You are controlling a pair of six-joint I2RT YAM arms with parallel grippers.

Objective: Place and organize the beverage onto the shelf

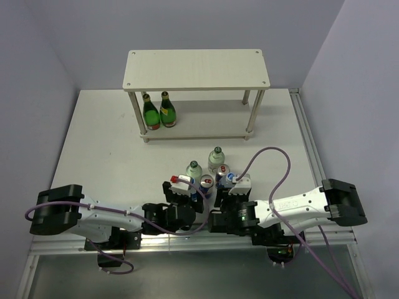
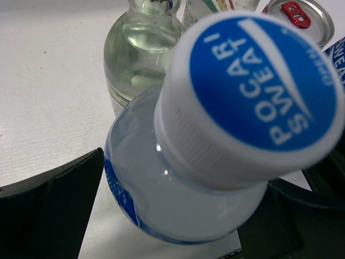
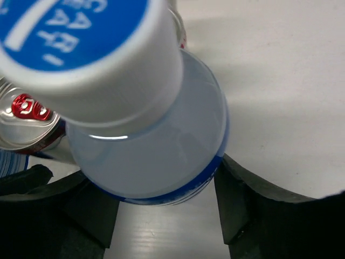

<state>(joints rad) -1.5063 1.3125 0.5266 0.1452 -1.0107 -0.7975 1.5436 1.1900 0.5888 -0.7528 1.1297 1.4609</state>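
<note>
one water bottle (image 2: 178, 189) has a blue cap (image 2: 259, 86) reading "pocari sweat".

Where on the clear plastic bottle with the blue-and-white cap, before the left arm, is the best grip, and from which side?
Probably its wide round body, below the neck, approached from the near side. The clear plastic bottle stands upright; a second clear bottle and a silver can with red tab stand close behind it, so the far side is blocked.

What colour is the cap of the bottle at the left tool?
The cap is blue on top with white lettering, white sides; left wrist view.
</note>
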